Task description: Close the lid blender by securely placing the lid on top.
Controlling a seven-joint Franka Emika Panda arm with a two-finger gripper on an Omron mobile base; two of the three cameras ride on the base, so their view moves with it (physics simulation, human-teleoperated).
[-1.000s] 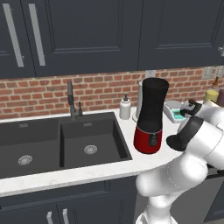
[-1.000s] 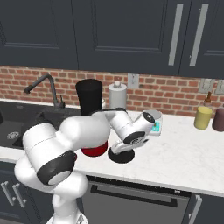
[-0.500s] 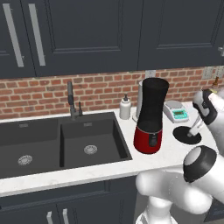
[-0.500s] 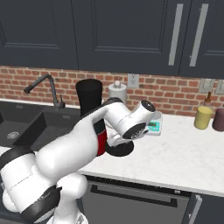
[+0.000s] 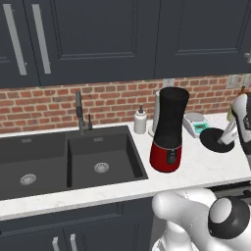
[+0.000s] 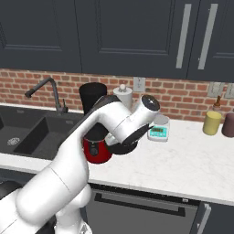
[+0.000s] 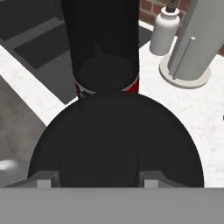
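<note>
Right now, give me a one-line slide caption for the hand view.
Claw at the middle of the black lid, with the open-topped blender just beyond.

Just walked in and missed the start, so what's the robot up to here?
The arm's gripper is closed on the middle of the black lid, to the right of the red blender beside the small scale. The blender's tall jar is uncovered; the lid has yet to go on top.

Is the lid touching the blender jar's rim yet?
Apart. In the left base view the lid sits low beside the scale, with bare white counter between it and the blender, whose jar top is open.
</note>
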